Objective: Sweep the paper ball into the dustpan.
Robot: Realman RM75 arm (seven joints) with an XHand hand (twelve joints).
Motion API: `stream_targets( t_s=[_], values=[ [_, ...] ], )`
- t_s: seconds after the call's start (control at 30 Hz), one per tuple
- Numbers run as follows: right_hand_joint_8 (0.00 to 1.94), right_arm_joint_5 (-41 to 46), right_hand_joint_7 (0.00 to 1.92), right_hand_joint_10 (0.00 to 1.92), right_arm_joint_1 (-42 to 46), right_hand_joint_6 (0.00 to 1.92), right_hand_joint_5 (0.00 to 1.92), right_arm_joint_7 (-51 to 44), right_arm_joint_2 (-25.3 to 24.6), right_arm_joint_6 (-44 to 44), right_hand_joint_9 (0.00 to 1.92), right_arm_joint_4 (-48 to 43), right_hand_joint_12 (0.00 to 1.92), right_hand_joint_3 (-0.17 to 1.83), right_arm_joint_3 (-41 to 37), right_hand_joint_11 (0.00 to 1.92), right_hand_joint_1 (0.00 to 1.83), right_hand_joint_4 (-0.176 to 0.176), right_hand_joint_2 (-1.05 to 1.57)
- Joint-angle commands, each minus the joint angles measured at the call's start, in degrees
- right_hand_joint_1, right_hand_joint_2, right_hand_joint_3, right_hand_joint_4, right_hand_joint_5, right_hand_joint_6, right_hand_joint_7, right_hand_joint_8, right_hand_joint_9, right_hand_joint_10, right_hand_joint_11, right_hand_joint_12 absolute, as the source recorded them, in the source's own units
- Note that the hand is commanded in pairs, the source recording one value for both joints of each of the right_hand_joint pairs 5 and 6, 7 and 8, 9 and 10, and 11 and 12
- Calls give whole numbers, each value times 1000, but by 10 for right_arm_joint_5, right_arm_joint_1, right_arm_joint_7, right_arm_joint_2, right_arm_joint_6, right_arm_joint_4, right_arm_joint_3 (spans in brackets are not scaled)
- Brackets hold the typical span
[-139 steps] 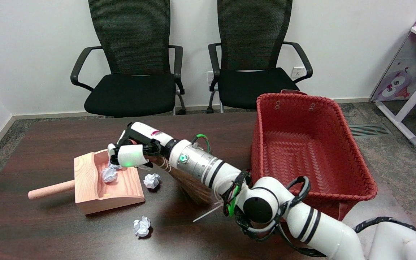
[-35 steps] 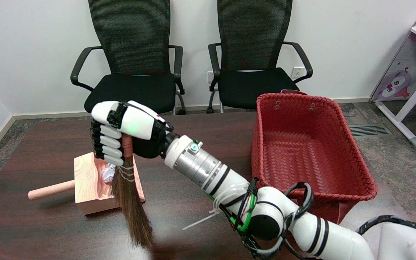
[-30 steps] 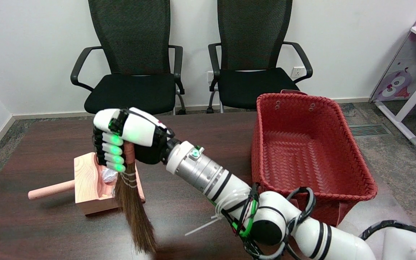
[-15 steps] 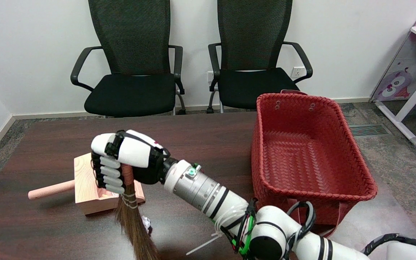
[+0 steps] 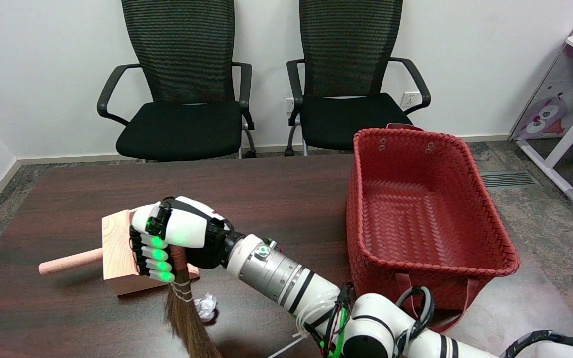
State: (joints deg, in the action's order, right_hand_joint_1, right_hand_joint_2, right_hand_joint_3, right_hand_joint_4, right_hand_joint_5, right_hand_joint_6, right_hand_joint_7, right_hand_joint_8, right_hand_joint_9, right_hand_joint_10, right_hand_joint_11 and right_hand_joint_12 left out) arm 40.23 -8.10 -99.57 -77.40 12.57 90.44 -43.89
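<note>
- At the lower left of the frame, my right hand [image 5: 167, 241] is wrapped around the neck of the small broom [image 5: 185, 315], fingers closed tight on it, bristles hanging down toward the bottom edge.
- The paper ball [image 5: 206, 307] lies on the tabletop [image 5: 276, 194] just to the right of the bristles, touching or nearly so, below and slightly right of my hand.
- The wooden dustpan [image 5: 117, 258] sits up and to the left of the ball, its round handle pointing left; my hand covers its mouth, so I cannot see what is inside.
- The broom's long axis runs nearly top to bottom. It stands between ball and pan, so I judge the bristles must get round to the ball's right before pushing it up-left.
- The tabletop is dark, smooth wood; the ball should slide or roll easily.
- A red woven basket [image 5: 465, 209] stands at the right, well apart.
- Beyond the table, two black office chairs [image 5: 187, 99] stand against a white wall.
</note>
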Motion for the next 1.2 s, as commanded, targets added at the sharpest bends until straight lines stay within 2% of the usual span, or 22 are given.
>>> stream_targets(
  t_s=[0.03,0.37,0.6,0.8,1.2],
  values=[
    [1920,0,1920,1920,-10,1920,1920,1,19,-3,1920,-26,1920,1705,-14,1920,840,3,1328],
    [1920,7,1920,1920,-55,1920,1920,-1,54,3,1920,-32,1920,1434,-10,1920,841,0,1477],
    [1920,7,1920,1920,-83,1920,1920,1,81,3,1920,-18,1920,1342,-7,1920,835,0,1545],
    [1920,7,1920,1920,-107,1920,1920,1,107,-3,1920,-10,1920,1313,-7,1920,835,0,1571],
    [1920,7,1920,1920,-152,1920,1920,-2,115,1,1920,-58,1920,1296,-7,1920,847,-1,1571]
  ],
)
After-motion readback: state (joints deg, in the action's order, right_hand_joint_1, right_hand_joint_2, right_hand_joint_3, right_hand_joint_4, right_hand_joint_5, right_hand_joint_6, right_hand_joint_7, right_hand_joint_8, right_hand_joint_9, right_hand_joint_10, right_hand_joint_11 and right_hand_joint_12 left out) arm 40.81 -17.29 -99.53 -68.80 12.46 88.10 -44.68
